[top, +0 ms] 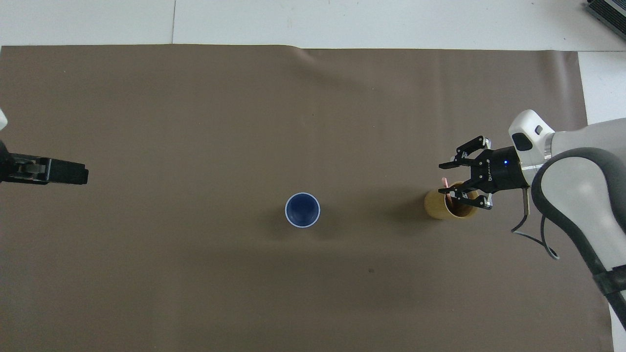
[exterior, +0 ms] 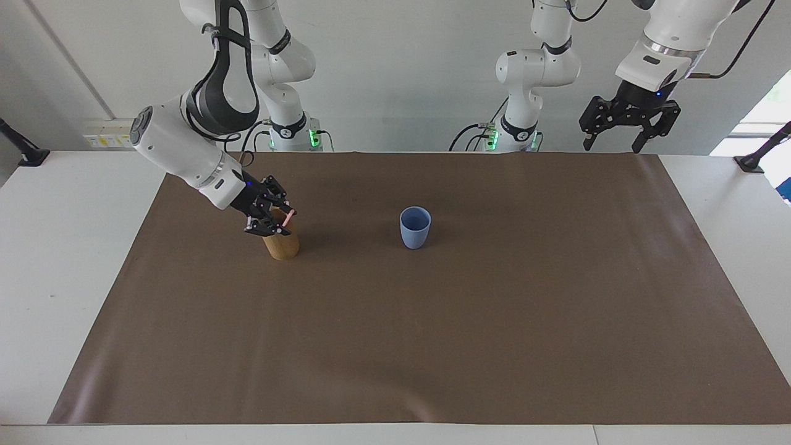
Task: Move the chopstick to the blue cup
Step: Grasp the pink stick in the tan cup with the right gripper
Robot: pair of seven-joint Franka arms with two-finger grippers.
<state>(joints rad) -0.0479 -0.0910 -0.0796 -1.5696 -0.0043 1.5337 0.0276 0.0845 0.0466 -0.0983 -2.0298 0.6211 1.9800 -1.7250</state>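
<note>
Right tool (exterior: 285, 222) at tan cup (exterior: 282, 243) mouth, around chopstick (exterior: 288, 216); grip unclear. Left tool (exterior: 630, 128) released, raised, waiting. Blue cup (exterior: 414, 227) mid-bench.

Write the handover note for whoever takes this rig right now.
Right hand: at the rim of the tan cup, fingers around the chopstick; grip not confirmed.
Left hand: open, raised over the left arm's end of the table, waiting.
Chopstick: standing in the tan cup.
Blue cup: mid-mat, empty.
Done: reach to the chopstick.
Left: secure the grip, lift, carry over, drop into the blue cup.
</note>
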